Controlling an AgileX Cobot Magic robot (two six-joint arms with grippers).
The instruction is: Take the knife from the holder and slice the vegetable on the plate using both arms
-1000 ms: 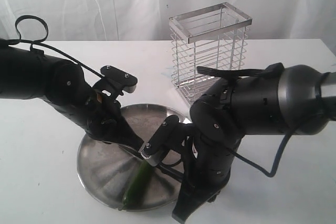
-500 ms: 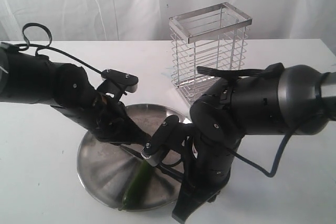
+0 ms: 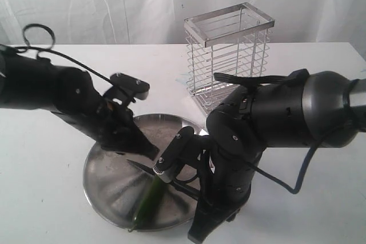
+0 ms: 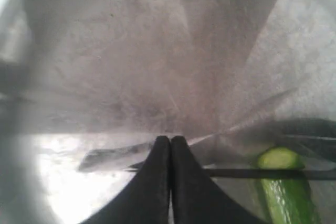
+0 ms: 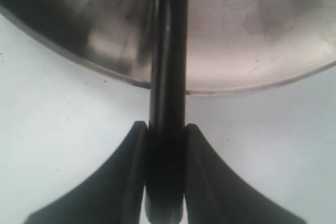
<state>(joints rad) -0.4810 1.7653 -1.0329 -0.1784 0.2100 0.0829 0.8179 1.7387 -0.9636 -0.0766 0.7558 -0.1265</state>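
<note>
Table: one white tabletop [image 3: 320, 84] carries everything in the scene.
Arms: two black robot arms, one on each side of the plate in the exterior view, both reaching down over it.
Holder: one tall wire cage [image 3: 227, 55] stands upright behind the plate, well apart from both grippers; its inside looks bare.
Plate: one round steel plate [image 3: 108, 184] lies flat between the arms.
Knife: one black-handled knife [image 5: 168, 103] lies clamped between the fingers of the right gripper [image 5: 165, 132]; its dark blade [image 3: 140, 167] points across the plate toward the left arm, over the cut end of the vegetable.
Vegetable: one slender green cucumber [image 3: 147, 198] lies on the near part of the plate; the left wrist view shows its pale cut end [image 4: 278, 158] just beside the thin dark blade.
Left gripper: one, its two fingertips pressed together with nothing between them [image 4: 170, 145], hovering low over the plate near the blade.
Cut pieces: none can be made out.
</note>
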